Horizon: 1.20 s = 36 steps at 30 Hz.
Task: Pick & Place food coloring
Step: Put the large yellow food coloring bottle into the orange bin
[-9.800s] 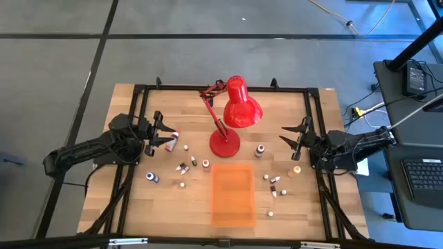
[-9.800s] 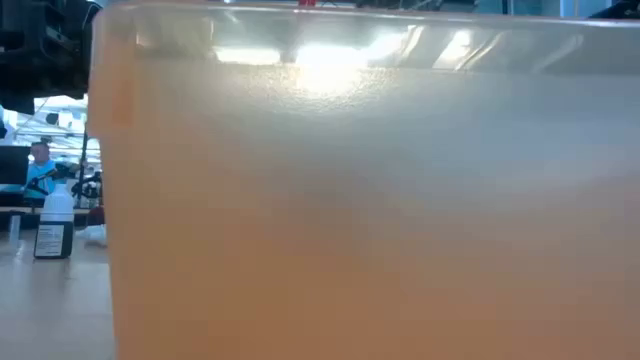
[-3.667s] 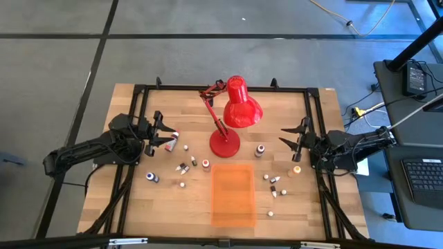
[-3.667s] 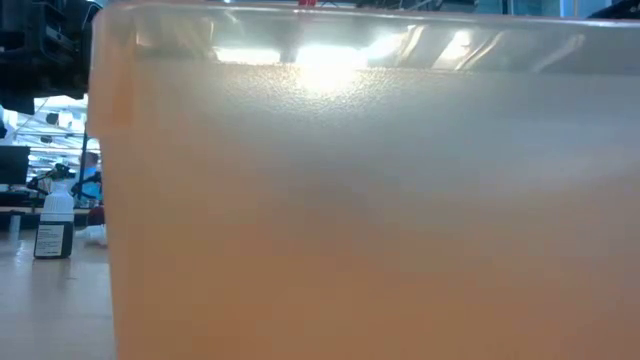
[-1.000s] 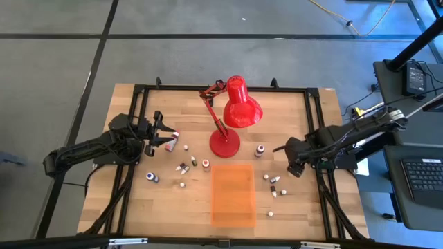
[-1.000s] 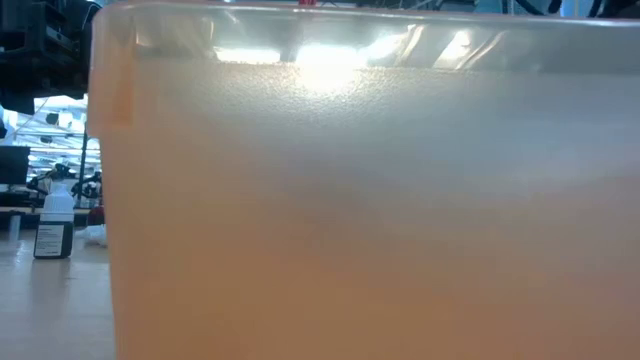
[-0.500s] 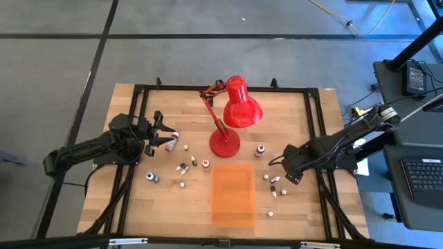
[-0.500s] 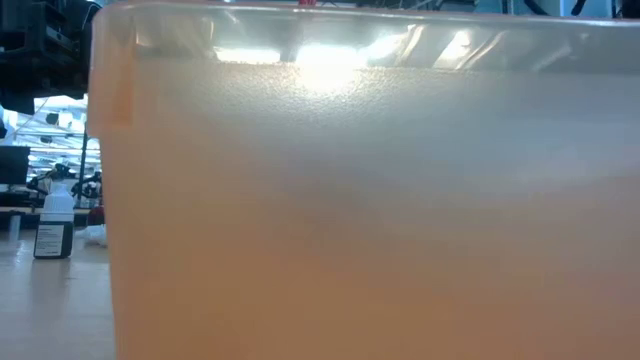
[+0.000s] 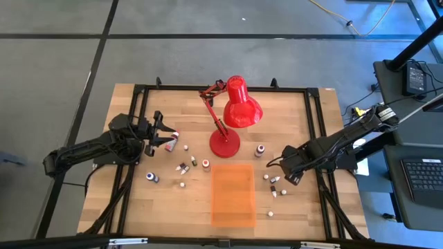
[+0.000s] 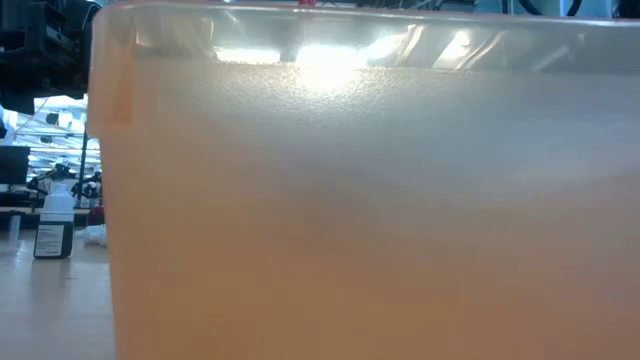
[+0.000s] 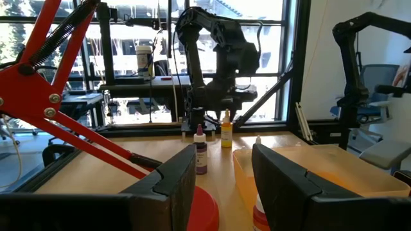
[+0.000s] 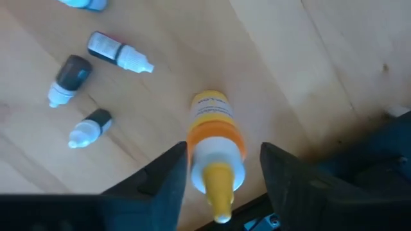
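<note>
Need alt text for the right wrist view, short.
The right gripper straddles an upright yellow-capped orange bottle on the wooden table, a finger on either side. Three small white-capped bottles are beyond it, two on their sides and one upright.

No readable txt anywhere. The white bottle (image 10: 54,226) beyond the table has a dark label w/ print too small to make out; the orange dropper bottle (image 12: 212,131) has a pale yellow label w/ faint marks, also illegible.
</note>
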{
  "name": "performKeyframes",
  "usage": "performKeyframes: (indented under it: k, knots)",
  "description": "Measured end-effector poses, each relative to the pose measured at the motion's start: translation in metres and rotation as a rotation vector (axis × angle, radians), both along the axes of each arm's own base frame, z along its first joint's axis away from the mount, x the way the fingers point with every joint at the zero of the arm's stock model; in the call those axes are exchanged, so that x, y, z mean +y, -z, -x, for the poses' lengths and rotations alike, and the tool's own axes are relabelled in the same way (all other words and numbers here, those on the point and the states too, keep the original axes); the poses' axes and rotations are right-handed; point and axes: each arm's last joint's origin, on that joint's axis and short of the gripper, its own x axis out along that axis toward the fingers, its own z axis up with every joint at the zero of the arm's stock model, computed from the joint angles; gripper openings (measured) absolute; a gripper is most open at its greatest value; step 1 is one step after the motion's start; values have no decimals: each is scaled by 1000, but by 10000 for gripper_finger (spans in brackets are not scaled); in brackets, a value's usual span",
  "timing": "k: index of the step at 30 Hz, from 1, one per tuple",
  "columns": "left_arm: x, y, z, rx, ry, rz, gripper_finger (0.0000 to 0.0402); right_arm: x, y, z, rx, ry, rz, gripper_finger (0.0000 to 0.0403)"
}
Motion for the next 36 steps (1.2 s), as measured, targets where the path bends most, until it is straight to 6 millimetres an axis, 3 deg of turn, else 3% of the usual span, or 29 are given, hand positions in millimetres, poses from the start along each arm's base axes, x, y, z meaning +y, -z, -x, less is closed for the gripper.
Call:
performKeyframes:
  k: [9,20,36]
  knots:
    - [0,0,0,0,0,0,148,5,-1,2,12,-21,-32,132]
    - [0,0,0,0,0,0,148,7,-1,3,1,-36,-14,161]
    - [0,0,0,0,0,0,148,8,-1,3,7,-35,-32,163]
